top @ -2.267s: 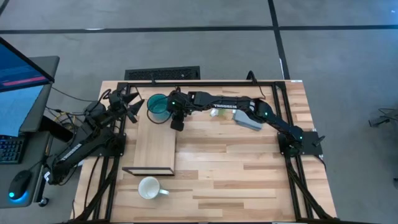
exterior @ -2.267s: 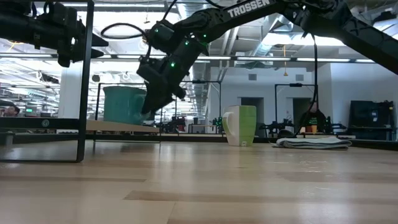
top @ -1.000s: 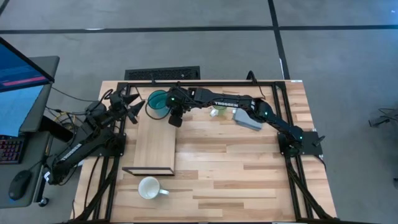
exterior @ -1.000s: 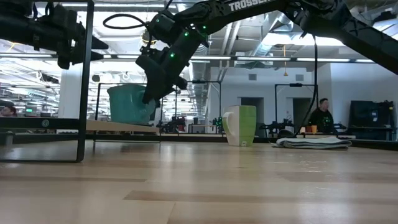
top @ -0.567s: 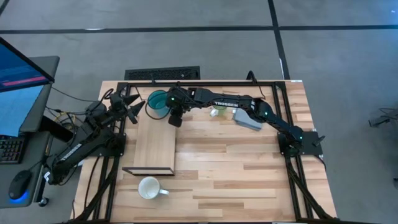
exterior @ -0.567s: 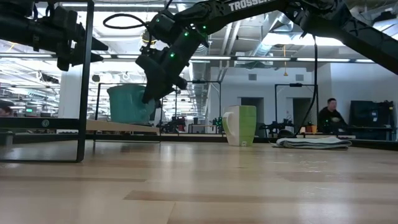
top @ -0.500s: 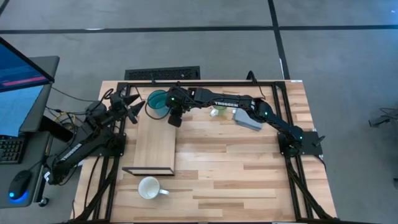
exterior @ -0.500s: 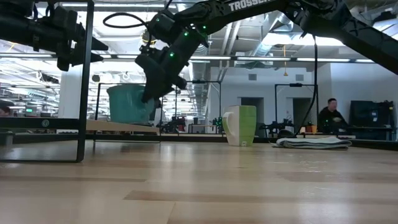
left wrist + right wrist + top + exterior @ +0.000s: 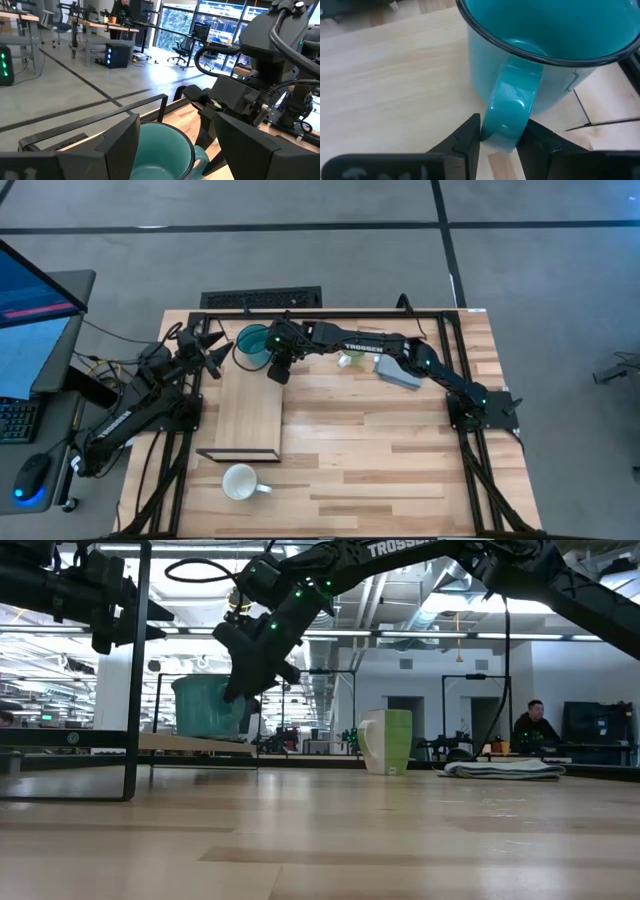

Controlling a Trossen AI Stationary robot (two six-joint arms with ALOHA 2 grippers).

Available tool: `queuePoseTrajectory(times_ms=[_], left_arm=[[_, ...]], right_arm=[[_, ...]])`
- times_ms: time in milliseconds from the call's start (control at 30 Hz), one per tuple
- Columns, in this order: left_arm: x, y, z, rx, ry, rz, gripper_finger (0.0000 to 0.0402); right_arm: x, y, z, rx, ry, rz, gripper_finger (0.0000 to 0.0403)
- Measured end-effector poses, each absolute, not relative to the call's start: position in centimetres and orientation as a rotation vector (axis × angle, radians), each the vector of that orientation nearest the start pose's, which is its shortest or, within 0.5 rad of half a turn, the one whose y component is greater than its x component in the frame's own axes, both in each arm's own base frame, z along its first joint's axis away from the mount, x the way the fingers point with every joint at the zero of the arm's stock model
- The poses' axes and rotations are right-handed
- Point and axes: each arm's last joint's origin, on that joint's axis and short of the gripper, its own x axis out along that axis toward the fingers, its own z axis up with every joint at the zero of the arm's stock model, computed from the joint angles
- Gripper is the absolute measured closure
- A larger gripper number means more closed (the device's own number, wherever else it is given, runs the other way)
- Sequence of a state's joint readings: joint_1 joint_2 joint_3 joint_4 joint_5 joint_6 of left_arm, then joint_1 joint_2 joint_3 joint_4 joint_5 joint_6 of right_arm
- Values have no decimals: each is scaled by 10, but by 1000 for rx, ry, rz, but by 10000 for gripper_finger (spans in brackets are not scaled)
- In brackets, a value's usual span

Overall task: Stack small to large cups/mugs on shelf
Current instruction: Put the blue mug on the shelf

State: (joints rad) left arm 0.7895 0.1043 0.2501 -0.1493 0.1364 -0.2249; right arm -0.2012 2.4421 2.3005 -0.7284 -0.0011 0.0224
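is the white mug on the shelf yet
No, the white mug sits on the tabletop, just beyond the shelf's black-framed end.

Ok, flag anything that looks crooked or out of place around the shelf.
The teal mug sits tilted on the shelf, leaning at its far end while the right gripper clamps its handle. Nothing spilled or damaged.

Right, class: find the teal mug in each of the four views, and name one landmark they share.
High view: teal mug, far end of the shelf.
Low view: left of centre.
Left wrist view: bottom centre.
Right wrist view: top.
Shared landmark: the right gripper at its handle.
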Motion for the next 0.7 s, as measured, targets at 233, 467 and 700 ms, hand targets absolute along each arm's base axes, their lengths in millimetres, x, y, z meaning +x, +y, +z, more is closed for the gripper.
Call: queuePoseTrajectory(times_ms=[233, 467, 700], left_arm=[[64, 59, 226, -221, -71, 651, 154], [64, 59, 226, -223, -72, 651, 154], [64, 59, 226, -242, -78, 651, 154]], right_arm=[[525, -105, 225, 118, 862, -200, 269], [522, -99, 222, 130, 911, -196, 274], [523, -86, 220, 48, 944, -133, 281]])
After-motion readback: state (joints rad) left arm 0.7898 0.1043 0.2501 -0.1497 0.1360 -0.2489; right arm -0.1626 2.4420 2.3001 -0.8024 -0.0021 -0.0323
